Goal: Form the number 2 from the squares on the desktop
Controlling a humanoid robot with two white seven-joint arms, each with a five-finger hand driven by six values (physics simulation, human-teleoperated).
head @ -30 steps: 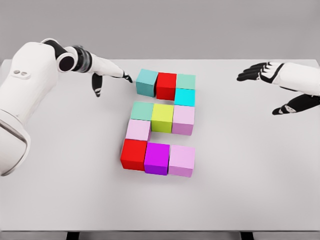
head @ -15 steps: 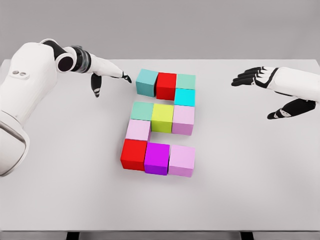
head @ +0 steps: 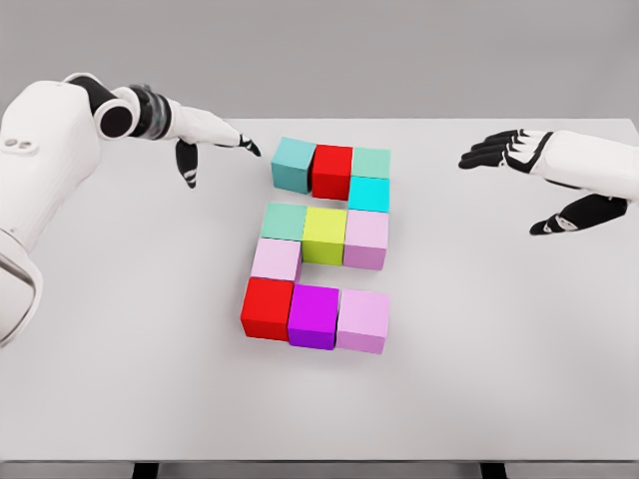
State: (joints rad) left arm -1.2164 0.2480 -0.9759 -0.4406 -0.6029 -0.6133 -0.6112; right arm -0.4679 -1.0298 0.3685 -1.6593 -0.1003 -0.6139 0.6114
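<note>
eleven coloured squares (head: 318, 244) laid flush on the white desk (head: 499, 349), already reading as the figure 2: far row of teal (head: 294, 165), red (head: 332, 171) and pale green (head: 371, 163); cyan (head: 368, 194) below the right end; middle row of green (head: 285, 222), yellow-green (head: 324, 235) and pink (head: 366, 239); pink (head: 276, 259) below the left end; near row of red (head: 268, 307), purple (head: 314, 315) and pink (head: 362, 320). unchanged over the last second. left robot hand (head: 205, 140) lifted slightly and drawn back leftward from the far-left teal square, now clearly apart from it, fingers extended, holding nothing. right robot hand (head: 534, 175) shifted a little leftward above the far right of the desk, well apart from the squares, fingers spread wide, empty. judged: assembly complete, both arms retreating, no further placement required.
</note>
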